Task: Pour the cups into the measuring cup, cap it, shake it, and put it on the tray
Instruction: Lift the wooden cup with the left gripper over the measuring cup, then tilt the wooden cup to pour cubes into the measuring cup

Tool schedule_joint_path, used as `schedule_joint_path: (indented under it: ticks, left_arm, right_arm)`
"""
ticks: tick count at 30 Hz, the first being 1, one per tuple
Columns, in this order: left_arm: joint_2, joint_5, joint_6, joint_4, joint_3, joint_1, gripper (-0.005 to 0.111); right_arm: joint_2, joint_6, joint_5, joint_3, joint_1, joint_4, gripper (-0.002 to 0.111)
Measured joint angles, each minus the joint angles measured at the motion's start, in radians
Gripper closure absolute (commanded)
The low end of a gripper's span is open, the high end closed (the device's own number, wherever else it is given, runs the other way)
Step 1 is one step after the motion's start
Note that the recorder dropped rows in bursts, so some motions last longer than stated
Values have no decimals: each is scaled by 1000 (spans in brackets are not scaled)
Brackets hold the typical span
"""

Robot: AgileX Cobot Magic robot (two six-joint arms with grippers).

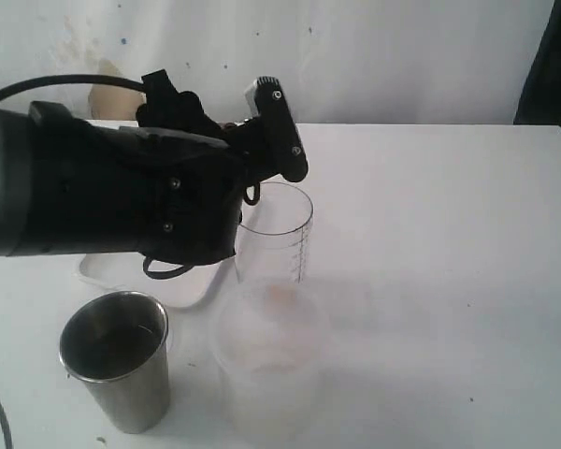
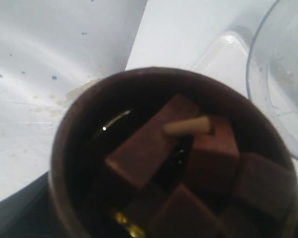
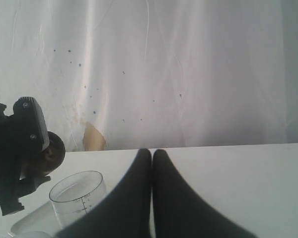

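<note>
As my left tool (image 1: 238, 131) clasps the wooden cup (image 2: 171, 153) (right tool (image 3: 152, 161) closed, empty), I must pour centred over the measuring cup (image 1: 276, 224).

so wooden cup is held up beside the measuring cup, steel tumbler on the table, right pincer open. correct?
No. The right pincer is shut, not open: the right wrist view shows its two fingers pressed together. The rest stands: the wooden cup is held up beside the measuring cup, and the steel tumbler stands on the table.
</note>
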Motion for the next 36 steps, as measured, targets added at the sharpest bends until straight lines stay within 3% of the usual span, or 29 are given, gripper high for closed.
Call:
schedule_joint_path:
  ticks: [25, 36]
  left_arm:
    - [69, 24, 118, 154, 0, 0, 107]
    - [120, 60, 187, 279, 0, -48, 107]
  right_arm:
    - [0, 0, 0, 0, 0, 0, 108]
    - [0, 0, 0, 0, 0, 0, 108]
